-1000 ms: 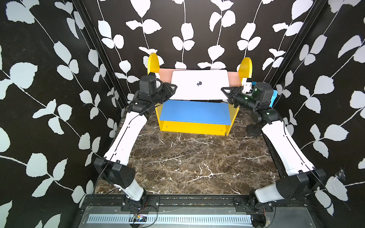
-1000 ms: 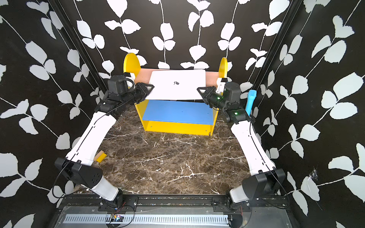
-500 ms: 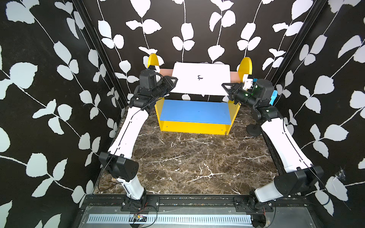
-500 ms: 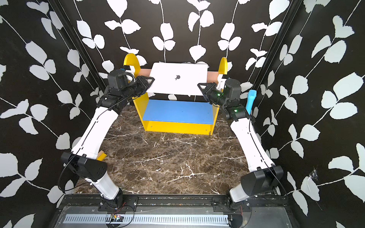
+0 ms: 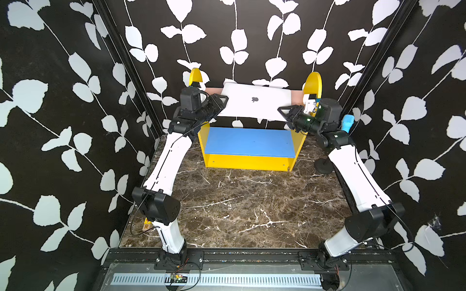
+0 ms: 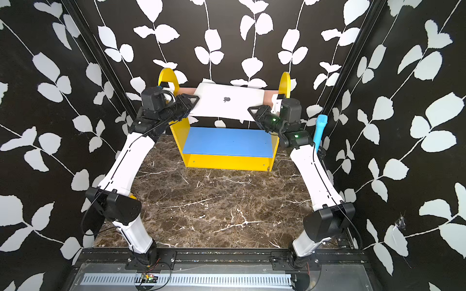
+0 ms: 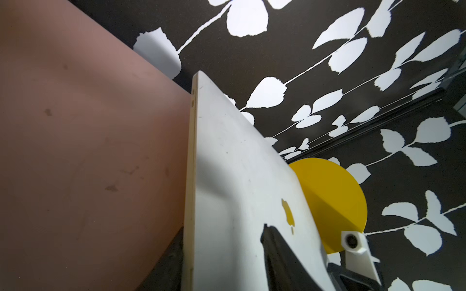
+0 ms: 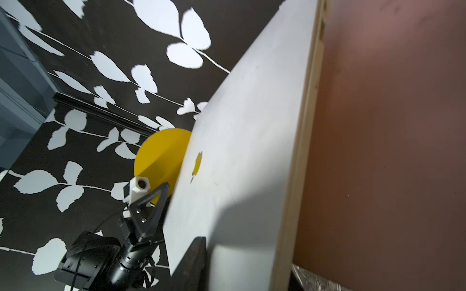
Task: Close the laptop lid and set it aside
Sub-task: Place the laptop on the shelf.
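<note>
Top views show an apple logo (image 5: 255, 99) on the laptop lid (image 5: 239, 109).

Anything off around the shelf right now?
The laptop, closed, is askew over the pink shelf board: skewed off square, front edge jutting past the board's front. The left claw and right claw flank its side edges.

Black walls (image 5: 63, 126) with white leaf vines enclose a brown marble floor (image 5: 252, 206) bearing a yellow, blue-boarded shelf (image 5: 249, 162).
</note>
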{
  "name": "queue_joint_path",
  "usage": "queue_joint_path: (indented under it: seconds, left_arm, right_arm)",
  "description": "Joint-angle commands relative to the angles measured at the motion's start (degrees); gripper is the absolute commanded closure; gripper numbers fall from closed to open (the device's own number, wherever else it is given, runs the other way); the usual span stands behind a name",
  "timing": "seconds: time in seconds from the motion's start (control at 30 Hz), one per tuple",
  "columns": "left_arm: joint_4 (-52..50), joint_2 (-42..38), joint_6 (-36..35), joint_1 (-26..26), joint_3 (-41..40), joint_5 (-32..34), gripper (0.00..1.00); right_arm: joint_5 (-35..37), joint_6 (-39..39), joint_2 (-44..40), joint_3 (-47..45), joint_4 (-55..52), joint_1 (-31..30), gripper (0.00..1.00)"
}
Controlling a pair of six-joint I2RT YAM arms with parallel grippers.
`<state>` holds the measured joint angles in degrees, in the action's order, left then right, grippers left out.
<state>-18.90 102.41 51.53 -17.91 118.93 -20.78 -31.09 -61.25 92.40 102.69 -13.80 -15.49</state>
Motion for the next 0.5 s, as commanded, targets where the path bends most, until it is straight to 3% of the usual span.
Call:
queue_joint_path:
  seconds: [0.0, 0.47]
  left_arm:
    - [7.88, -1.92, -0.26, -3.45, 3.3, -9.92, 0.48]
    - [4.78, -4.12, -3.17, -3.36, 1.18, -7.44, 0.13]
  right_arm:
    - [-7.06, 2.1, 3.04, 0.77, -3.12, -3.08, 0.6]
    - [-4.48, 1.86, 3.66, 5.51, -7.03, -0.84, 0.47]
